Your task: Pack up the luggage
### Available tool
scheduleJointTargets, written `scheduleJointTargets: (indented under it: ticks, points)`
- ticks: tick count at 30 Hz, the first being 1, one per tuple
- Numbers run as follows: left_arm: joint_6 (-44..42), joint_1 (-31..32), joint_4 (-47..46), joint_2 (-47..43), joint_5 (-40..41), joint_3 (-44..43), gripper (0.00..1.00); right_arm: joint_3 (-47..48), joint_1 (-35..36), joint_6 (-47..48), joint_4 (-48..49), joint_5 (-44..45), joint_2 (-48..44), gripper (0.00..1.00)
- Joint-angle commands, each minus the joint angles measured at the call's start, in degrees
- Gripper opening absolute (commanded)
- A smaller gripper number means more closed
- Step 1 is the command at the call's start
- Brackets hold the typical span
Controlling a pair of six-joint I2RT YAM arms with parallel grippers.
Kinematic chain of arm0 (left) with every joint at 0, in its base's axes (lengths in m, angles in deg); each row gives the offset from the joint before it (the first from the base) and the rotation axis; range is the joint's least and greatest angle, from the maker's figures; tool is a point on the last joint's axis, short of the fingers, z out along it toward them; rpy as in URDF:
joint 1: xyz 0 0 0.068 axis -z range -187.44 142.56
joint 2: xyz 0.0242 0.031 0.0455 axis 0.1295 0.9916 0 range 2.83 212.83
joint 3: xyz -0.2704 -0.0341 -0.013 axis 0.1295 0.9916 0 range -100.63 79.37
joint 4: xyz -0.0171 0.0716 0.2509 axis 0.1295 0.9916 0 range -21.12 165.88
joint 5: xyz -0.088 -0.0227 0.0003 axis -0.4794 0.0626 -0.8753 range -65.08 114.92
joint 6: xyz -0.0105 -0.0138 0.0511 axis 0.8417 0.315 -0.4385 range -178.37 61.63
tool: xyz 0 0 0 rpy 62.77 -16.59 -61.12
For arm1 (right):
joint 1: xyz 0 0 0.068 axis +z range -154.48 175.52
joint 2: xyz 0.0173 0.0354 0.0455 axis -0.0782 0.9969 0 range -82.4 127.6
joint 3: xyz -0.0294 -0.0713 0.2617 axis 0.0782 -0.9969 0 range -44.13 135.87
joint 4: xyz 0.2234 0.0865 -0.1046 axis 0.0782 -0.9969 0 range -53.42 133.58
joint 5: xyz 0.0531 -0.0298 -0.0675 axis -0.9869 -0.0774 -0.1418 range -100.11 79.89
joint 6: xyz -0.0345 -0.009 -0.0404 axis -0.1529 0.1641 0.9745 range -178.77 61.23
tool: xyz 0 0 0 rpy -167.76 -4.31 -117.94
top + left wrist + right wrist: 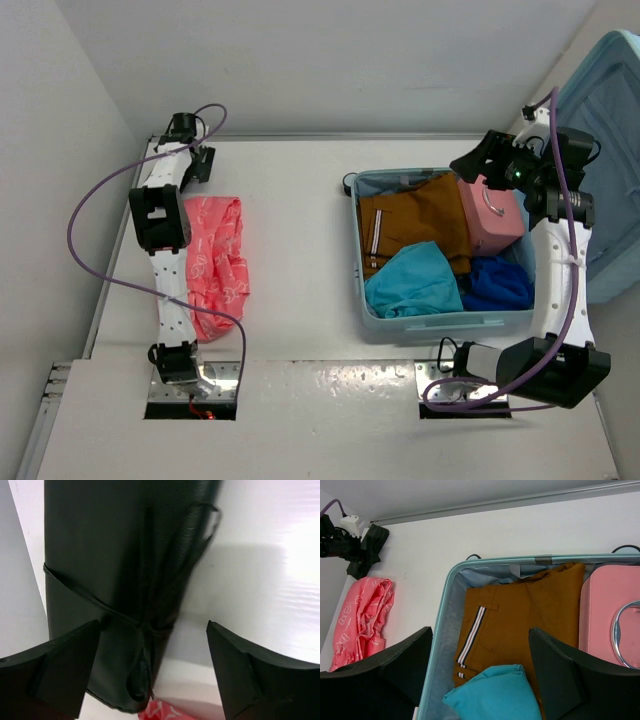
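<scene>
Risk first: left pincer (152,630) gapes wide astride a black roll (110,555), gripping nothing. The roll lies at the counter's (290,230) far left corner, hard by the wall. A closing jaw might scrape the wall, or catch only the thin tie cord and let the roll slump out. Roll looks smooth, faintly glossy, leather-like, cord knotted round its waist.

Luggage (445,325) sits open on the counter's right side: pale aqua hard shell, crowded with mustard trousers (415,225), bunched teal cloth (415,285), blue cloth (498,285) and a rigid pink case (492,215). Little spare room; the roll may perch and slide.

Right pincer (480,632) hovers open and empty above the luggage's far end. Coral patterned cloth (215,265) lies crumpled, left.
</scene>
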Motion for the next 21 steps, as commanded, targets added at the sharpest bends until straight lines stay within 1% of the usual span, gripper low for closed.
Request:
scheduleJointTargets:
  ticks: [1, 3, 5, 6, 8, 9, 11, 12, 14, 17, 20, 21]
  points:
    - [0.38, -1.65, -0.59, 2.52, 3.39, -1.43, 0.91, 1.33, 0.17, 0.86, 0.87, 0.58, 0.65, 0.77]
    - [0.38, -2.18, -0.59, 3.13, 3.92, -1.43, 0.76, 1.33, 0.26, 0.51, 1.31, 0.41, 0.91, 0.76]
    - [-0.84, -2.18, -1.12, 3.66, 2.43, -1.43, 0.63, 1.59, 0.34, 0.42, 1.04, 0.49, 1.00, 0.74]
    - [-0.85, -2.18, -1.12, 3.66, 1.64, -1.43, 0.48, 1.68, 0.26, 0.51, 1.22, 0.41, 1.09, 0.74]
    - [-2.25, -2.18, -1.12, 2.96, 0.06, -0.02, 0.36, 1.94, 0.34, 0.51, 1.22, 0.41, 1.26, 0.72]
    - [-2.25, -2.18, -1.12, 2.43, 0.05, 0.59, 0.21, 1.86, 0.00, 0.34, 1.13, 0.41, 1.26, 0.72]
    - [-3.65, -1.65, -1.12, 1.56, -1.88, 2.25, 0.09, 1.86, 0.26, 0.51, 1.40, 0.32, 1.18, 0.72]
    - [-3.66, -0.87, -1.12, 0.42, -2.75, 2.78, 0.00, 1.95, 0.34, 0.34, 1.48, 0.32, 1.18, 0.70]
    - [-3.66, -0.34, -1.65, -1.34, -5.12, 4.45, 0.00, 1.95, 0.26, 0.33, 1.40, 0.23, 1.09, 0.70]
    - [-1.04, 1.50, -3.84, -7.57, -11.54, 6.39, 0.00, 2.30, 0.34, 0.51, 1.22, 0.32, 0.74, 0.69]
    - [-0.50, 6.42, -5.24, -14.34, -15.06, 7.10, 0.00, 2.47, 0.34, 0.51, 1.13, 0.32, 0.39, 0.69]
    - [0.72, 9.56, -6.21, -15.93, -15.07, 7.10, 0.00, 2.39, 0.34, 0.51, 1.13, 0.32, 0.30, 0.69]
